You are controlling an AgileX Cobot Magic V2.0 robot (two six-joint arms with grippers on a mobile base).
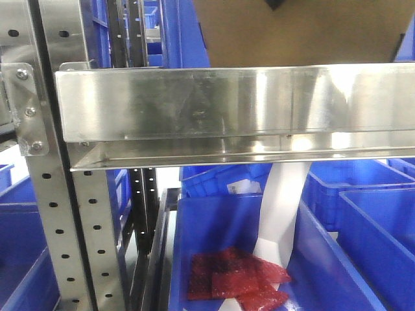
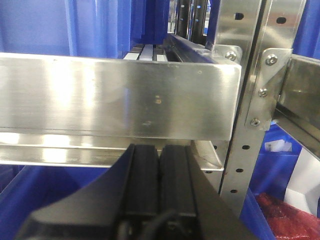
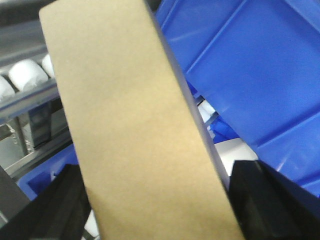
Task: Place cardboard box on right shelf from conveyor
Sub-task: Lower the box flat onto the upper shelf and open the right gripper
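Fingers on my right arm (image 3: 155,200) are clamped on the cardboard box (image 3: 135,130), one dark pad at each long side, so I have it firmly in hand. On the left arm the fingers (image 2: 160,175) are pressed together with nothing between them, parked just under the front rail of the neighbouring shelf section.

From the front view, the box (image 1: 298,32) sits high, its lower edge right behind the top of the right shelf's (image 1: 233,107) shiny front rail, toward the right end. I can't tell whether it already rests on the shelf or hangs just above it.

My read: pickup and carry are done; setting down, letting go and pulling out remain. Blue bins (image 1: 363,214) crowd below and behind, with red packets (image 1: 237,282) lying in the one underneath.
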